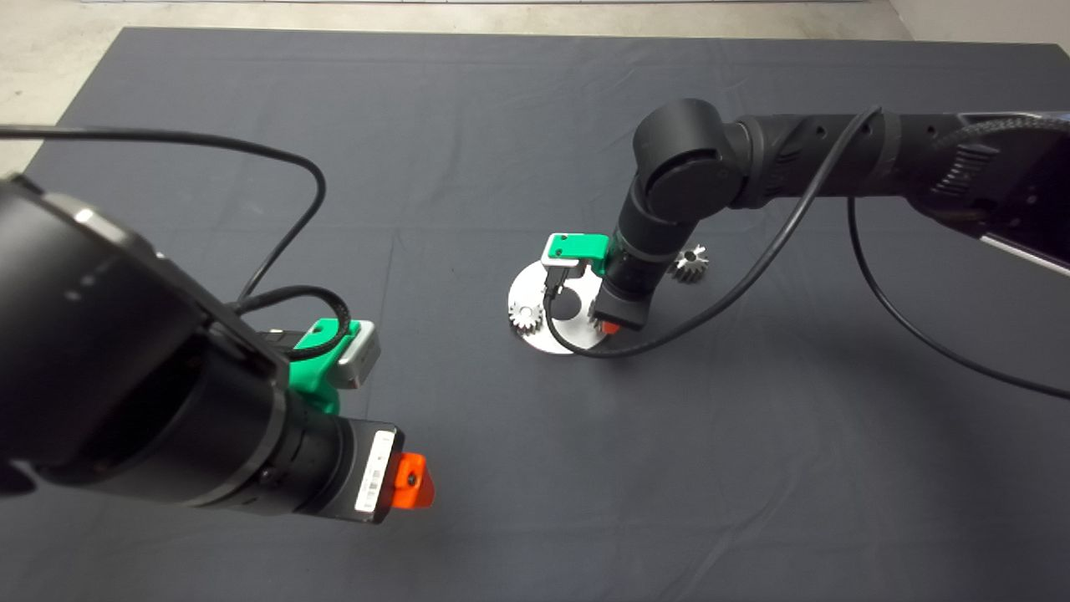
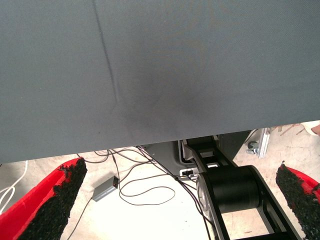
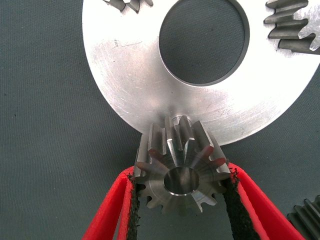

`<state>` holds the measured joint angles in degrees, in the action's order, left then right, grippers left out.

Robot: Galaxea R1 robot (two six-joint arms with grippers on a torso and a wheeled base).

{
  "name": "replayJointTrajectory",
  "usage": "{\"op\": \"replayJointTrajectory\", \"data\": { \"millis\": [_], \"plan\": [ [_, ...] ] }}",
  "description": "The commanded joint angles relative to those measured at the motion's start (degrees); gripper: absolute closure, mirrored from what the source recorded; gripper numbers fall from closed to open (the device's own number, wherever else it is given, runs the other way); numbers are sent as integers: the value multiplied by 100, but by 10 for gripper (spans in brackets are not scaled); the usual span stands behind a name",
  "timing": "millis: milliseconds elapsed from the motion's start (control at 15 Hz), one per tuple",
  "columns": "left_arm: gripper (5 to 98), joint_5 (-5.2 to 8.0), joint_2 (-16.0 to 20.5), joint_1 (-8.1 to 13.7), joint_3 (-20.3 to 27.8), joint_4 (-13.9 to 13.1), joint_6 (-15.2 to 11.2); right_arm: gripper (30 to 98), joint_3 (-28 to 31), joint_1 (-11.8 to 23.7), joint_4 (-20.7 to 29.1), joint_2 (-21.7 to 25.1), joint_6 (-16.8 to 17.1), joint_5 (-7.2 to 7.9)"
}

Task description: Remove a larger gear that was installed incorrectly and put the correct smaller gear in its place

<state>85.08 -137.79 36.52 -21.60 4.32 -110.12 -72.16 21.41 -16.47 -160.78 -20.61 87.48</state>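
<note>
Right wrist view: my right gripper (image 3: 181, 200) is closed on the smaller gear (image 3: 182, 167), its pads against the teeth, at the rim of the round metal plate (image 3: 135, 80). Off the plate, the larger gear (image 1: 690, 262) lies on the worktop mat (image 1: 752, 468). My left gripper (image 2: 175, 200) hangs spread wide, holding nothing.

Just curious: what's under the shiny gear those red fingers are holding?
The smaller gear, in the right hand, sits over the rim of the silver plate and the dark mat. Any peg beneath is covered by the gear. The left hand idles over the mat's edge.
</note>
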Motion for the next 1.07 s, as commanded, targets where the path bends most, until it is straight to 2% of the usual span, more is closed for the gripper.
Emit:
{"op": "replayJointTrajectory", "data": {
  "millis": [0, 1000],
  "plan": [
    [61, 18, -11, 83, 79, -81, -10, 903, 37, 145, -248, -37, 22, 752],
    [61, 18, -7, 83, 79, -72, -1, 902, 2, 136, -339, -204, -4, 752]
  ]
}}
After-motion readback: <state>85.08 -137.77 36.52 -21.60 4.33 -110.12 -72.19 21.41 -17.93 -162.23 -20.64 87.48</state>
